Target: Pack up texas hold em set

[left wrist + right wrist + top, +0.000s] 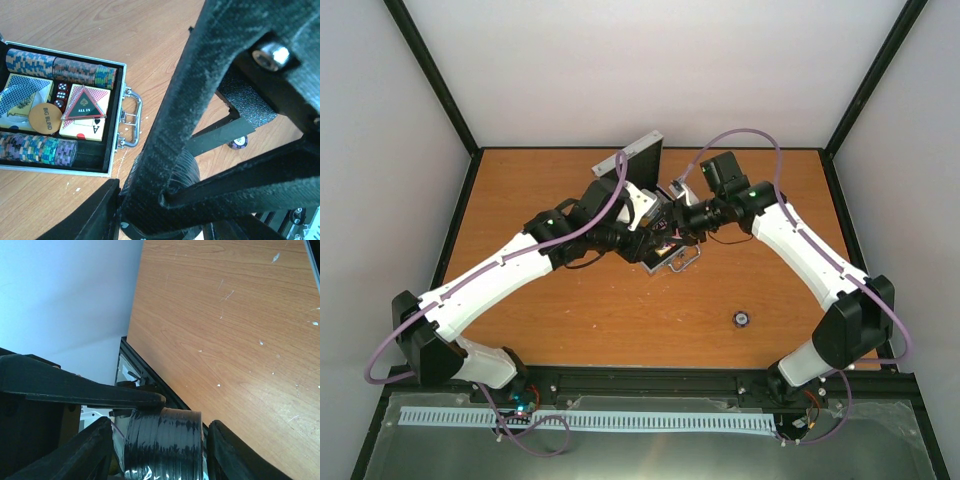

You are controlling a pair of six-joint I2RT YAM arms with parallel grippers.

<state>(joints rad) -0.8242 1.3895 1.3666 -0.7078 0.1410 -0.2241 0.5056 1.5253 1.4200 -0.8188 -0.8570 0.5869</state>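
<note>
Left gripper [658, 238] and right gripper [161, 424] crowd the open case [114, 115] at its handle [134, 117] edge.
Right fingers [85, 452] bracket a black chip stack [162, 447]; only the left gripper seems to have a grip. Bare table [620, 320] stretches nearward.

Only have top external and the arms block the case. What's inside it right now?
Observer: Two rows of poker chips, two card decks, red dice, a BIG BLIND disc and a triangular ALL IN token.
Operator: Room for more chips?
Observer: The lower chip row stops short. Bare black lining shows at the handle end.
Operator: Right gripper carrying anything?
Observer: Not yet. The right gripper is closing on a black chip stack end to end between its fingers.
</note>
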